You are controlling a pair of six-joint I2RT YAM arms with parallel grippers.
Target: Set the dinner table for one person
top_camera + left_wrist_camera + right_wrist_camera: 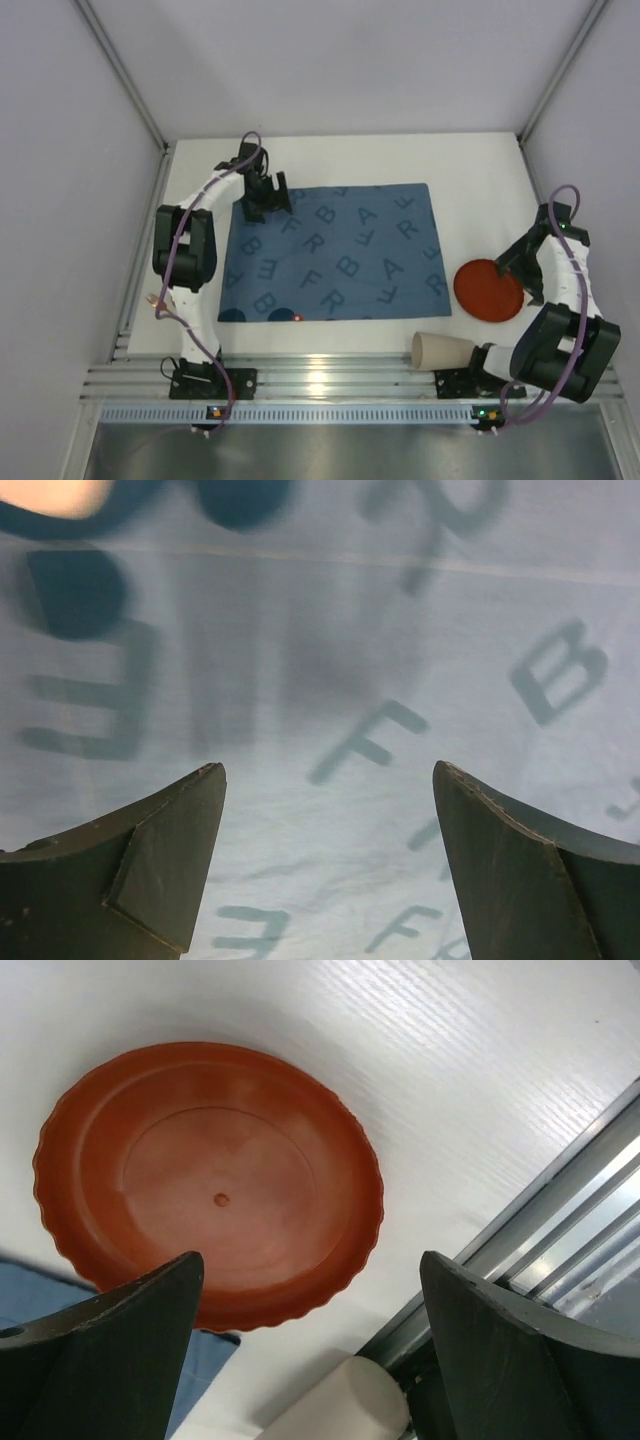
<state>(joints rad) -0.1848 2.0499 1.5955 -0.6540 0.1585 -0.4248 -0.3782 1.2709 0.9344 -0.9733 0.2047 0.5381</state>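
Part of the tan paper cup [340, 1405] is cut off. Over the flat white dinner table [470, 160], the left gripper [325, 770] and right gripper [310, 1255] gape wide.

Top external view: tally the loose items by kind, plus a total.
Blue lettered mat: 1
Red plate: 1
Tan cup, lying on its side: 1
Total: 3
Not counted: a small pinkish thing at the left edge, too small to identify.
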